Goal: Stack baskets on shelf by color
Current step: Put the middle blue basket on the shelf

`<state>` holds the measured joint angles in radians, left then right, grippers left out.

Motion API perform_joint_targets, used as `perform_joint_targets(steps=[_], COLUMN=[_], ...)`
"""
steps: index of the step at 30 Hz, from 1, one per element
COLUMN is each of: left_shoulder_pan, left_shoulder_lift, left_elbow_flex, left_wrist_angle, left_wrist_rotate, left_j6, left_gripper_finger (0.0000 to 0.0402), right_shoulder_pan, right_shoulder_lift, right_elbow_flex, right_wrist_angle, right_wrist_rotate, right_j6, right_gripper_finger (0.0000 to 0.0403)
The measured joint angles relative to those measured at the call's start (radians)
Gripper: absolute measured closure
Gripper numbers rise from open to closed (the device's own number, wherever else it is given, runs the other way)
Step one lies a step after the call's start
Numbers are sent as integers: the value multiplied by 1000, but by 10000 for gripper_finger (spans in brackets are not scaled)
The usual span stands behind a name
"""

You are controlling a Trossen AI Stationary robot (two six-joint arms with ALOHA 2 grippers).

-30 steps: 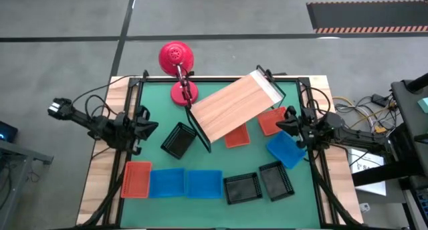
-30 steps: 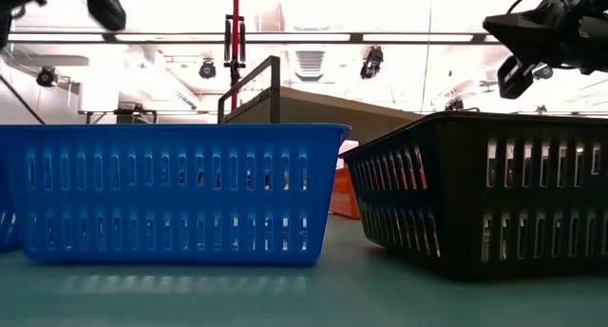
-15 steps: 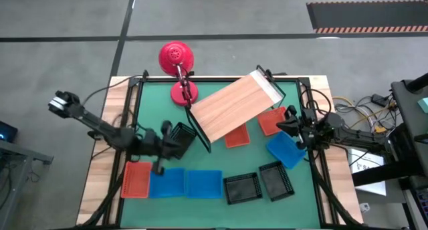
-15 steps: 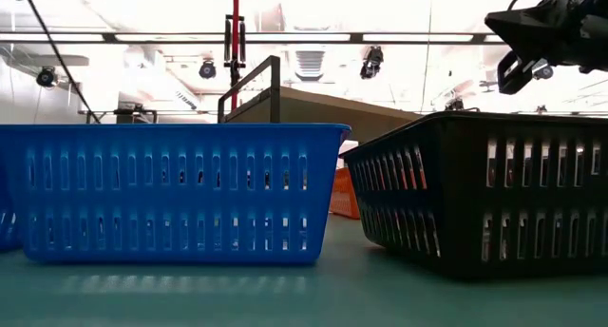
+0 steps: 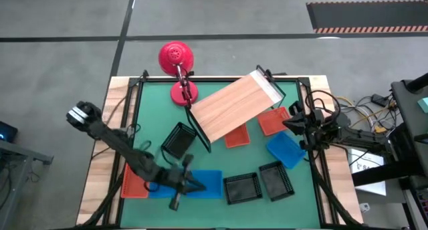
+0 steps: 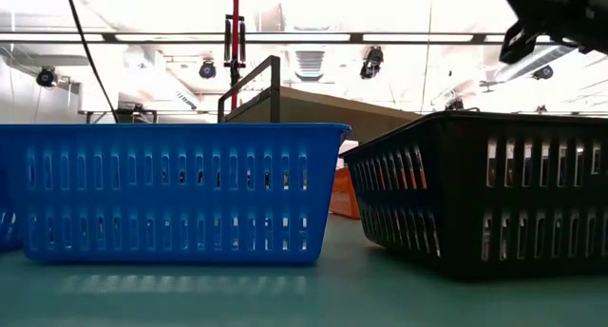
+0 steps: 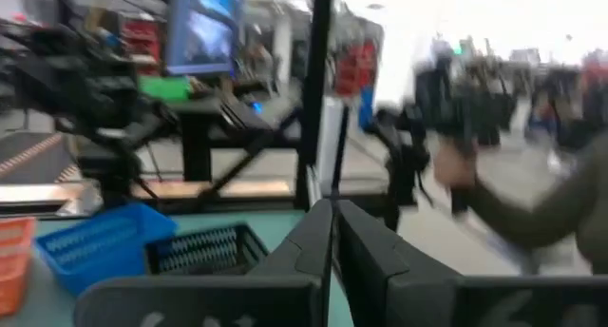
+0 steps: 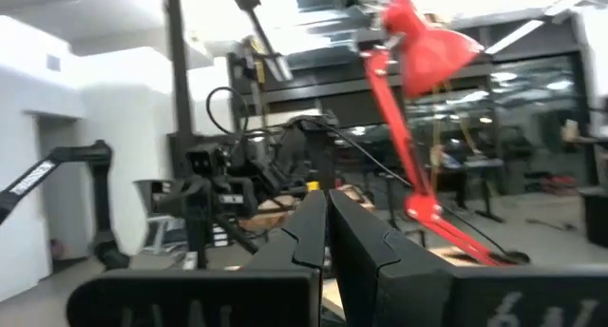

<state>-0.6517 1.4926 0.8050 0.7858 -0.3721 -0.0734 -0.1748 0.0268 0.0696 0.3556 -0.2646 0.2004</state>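
blue baskets [image 5: 186, 183] now sit under the left tool [image 5: 189, 184], fingers pressed together, swung over from the worktop's edge; a pickup looks near.

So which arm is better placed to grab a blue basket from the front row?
Left: the left gripper hangs over the front-row blue basket; the right gripper waits by the table's right edge.
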Motion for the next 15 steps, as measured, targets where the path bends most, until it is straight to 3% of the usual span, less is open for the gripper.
perform_joint_targets(steps=[6,15], left_shoulder_pan=[-18,-18], left_shoulder_lift=[90,161], left_elbow_flex=[133,392], left_wrist_angle=[-156,-673], left_wrist_rotate=[2,-6], left_j6=[-34,-291], left_gripper_finger=[398,398], right_shoulder_pan=[0,0], right_shoulder_lift=[9,34], right_elbow_flex=[43,70], right_wrist_angle=[-4,-8], right_wrist_rotate=[-79,-95], right_j6=[5,-76], right_gripper_finger=[394,394])
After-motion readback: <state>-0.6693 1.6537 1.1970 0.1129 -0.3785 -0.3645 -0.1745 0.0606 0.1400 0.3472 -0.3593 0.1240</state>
